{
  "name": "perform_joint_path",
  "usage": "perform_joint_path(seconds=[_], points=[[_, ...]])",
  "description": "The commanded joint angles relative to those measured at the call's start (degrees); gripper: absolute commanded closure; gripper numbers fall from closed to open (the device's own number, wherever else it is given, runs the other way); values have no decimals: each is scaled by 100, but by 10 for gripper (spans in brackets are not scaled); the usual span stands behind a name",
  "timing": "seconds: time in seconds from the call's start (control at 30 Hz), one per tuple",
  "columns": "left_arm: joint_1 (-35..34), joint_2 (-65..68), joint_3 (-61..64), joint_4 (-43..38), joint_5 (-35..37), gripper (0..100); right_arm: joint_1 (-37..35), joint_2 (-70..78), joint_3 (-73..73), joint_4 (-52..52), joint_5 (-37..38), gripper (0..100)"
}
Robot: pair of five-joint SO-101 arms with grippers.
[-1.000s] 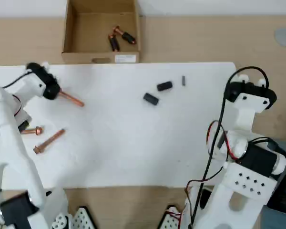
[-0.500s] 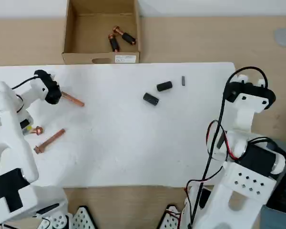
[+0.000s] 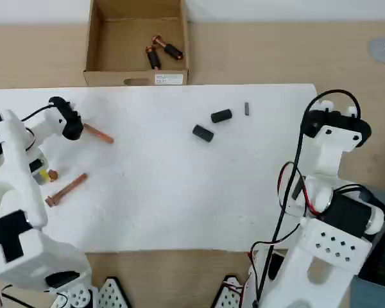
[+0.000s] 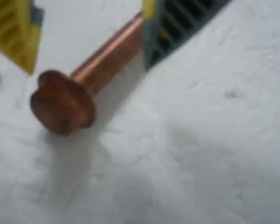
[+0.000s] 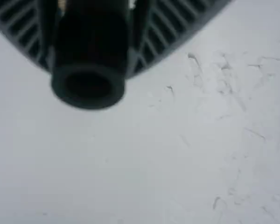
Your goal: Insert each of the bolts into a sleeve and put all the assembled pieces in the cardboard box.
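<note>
Looking down over the table point(image 3: 263, 51), we found the left gripper point(image 3: 69, 120) low over the left part of the white mat point(image 3: 179, 192), at one end of a copper bolt point(image 3: 97, 134) that lay on the mat. In the left wrist view the left gripper point(image 4: 84, 49) stood partly open. The bolt point(image 4: 91, 70) passed between the jaws with its shaft against the dark ribbed finger point(image 4: 177, 23), while the yellow finger point(image 4: 16, 32) was apart from it, so we recorded no grip. A second bolt point(image 3: 66, 190) lay closer to the near edge of the mat, and a third bolt point(image 3: 49, 174), partly hidden by the arm, lay near it. The right gripper point(image 3: 334, 123) hung near the mat's right edge. The right wrist view showed the right gripper point(image 5: 91, 37) closed on a black sleeve point(image 5: 89, 74), held above the mat with its open bore facing the camera. One loose sleeve point(image 3: 221, 116) and another loose sleeve point(image 3: 203, 133) lay near each other around mid-mat, with a small dark piece point(image 3: 247, 108) near them. The cardboard box point(image 3: 95, 61) stood beyond the mat's far edge and held two assembled pieces point(image 3: 154, 58).
</note>
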Motion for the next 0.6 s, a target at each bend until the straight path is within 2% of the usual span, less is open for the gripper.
perform_joint_path(seconds=[0.0,0.43,0.57], points=[[-26,119,-527,44,-721,833,66,-110,4,-114,-44,989],[-26,1121,-923,70,-703,836,66,-110,4,-114,-44,989],[18,1130,-914,70,-703,925,48,-110,4,-114,-44,989]])
